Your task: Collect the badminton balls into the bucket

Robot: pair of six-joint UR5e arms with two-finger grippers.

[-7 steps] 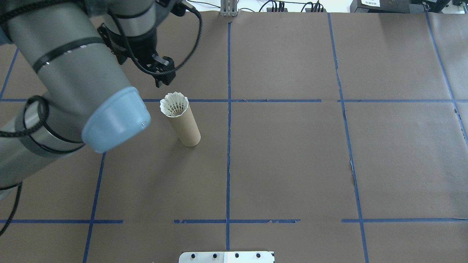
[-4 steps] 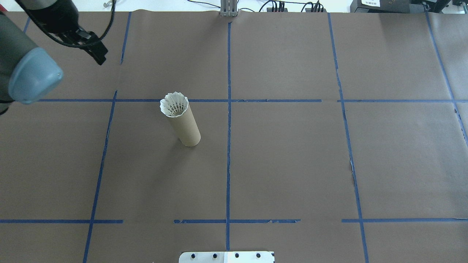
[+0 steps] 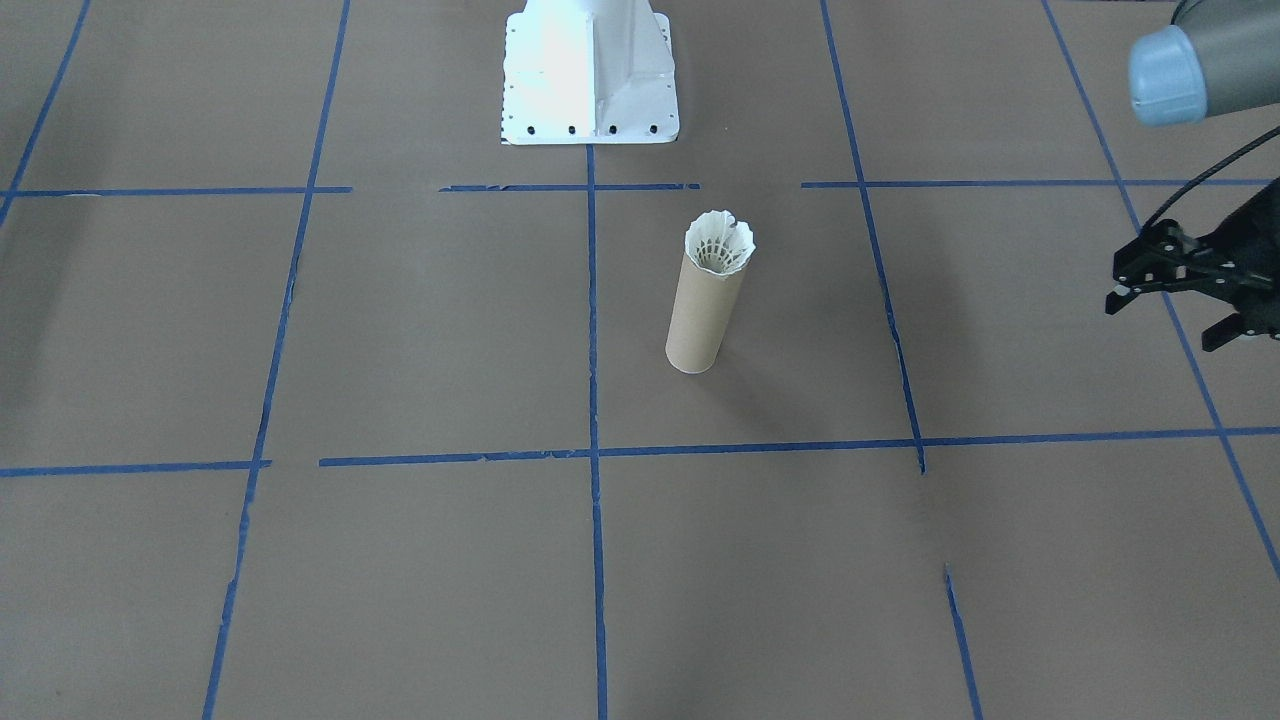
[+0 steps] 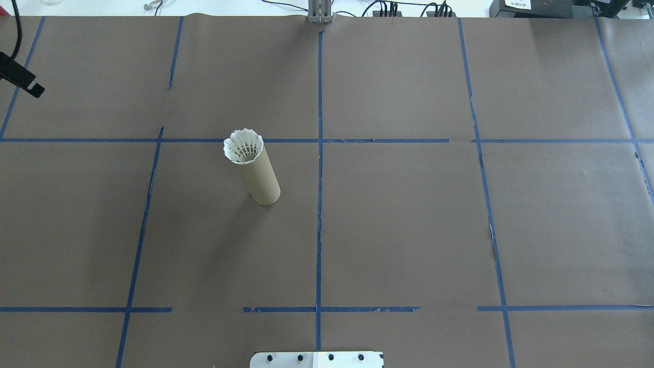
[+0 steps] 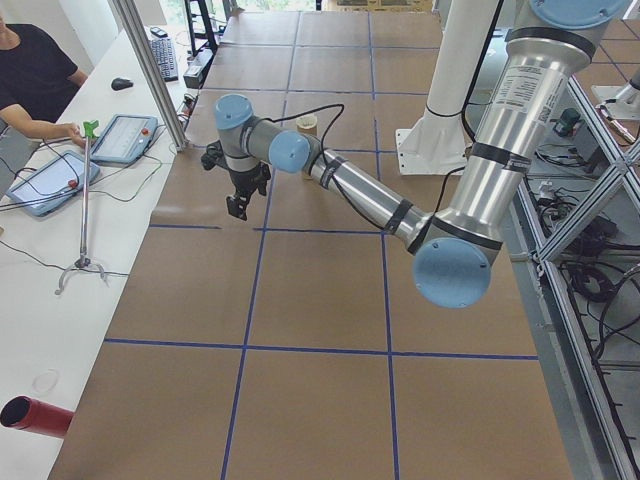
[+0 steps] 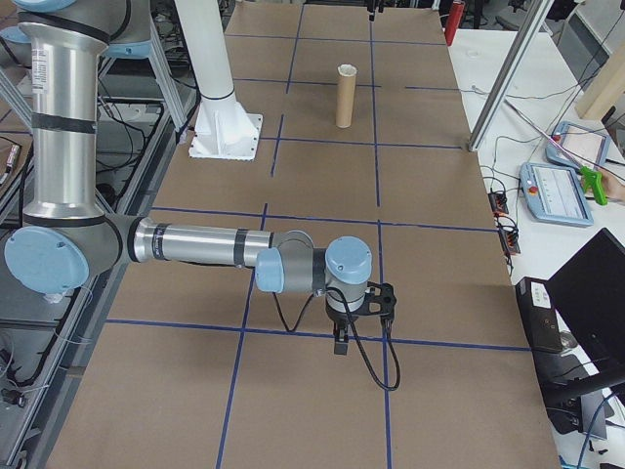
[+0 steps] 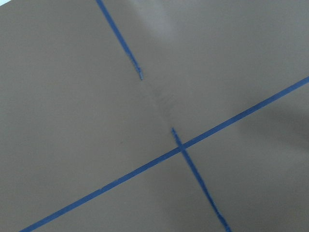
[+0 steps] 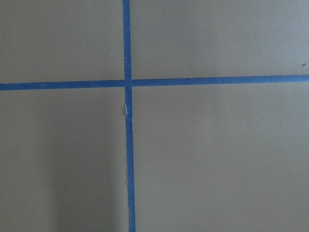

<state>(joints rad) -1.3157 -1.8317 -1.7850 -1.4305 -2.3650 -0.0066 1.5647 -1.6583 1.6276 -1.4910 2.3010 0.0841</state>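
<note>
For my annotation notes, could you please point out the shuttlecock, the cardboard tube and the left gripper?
shuttlecock (image 4: 243,146), overhead exterior view, feathered skirt.
cardboard tube (image 4: 260,181), overhead exterior view, brown side wall.
left gripper (image 3: 1165,310), exterior front-facing view, between its fingertips.

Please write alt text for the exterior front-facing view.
A brown cardboard tube stands upright on a brown table with blue tape lines, a white shuttlecock seated in its top. The empty left gripper hangs open at the right edge.
</note>
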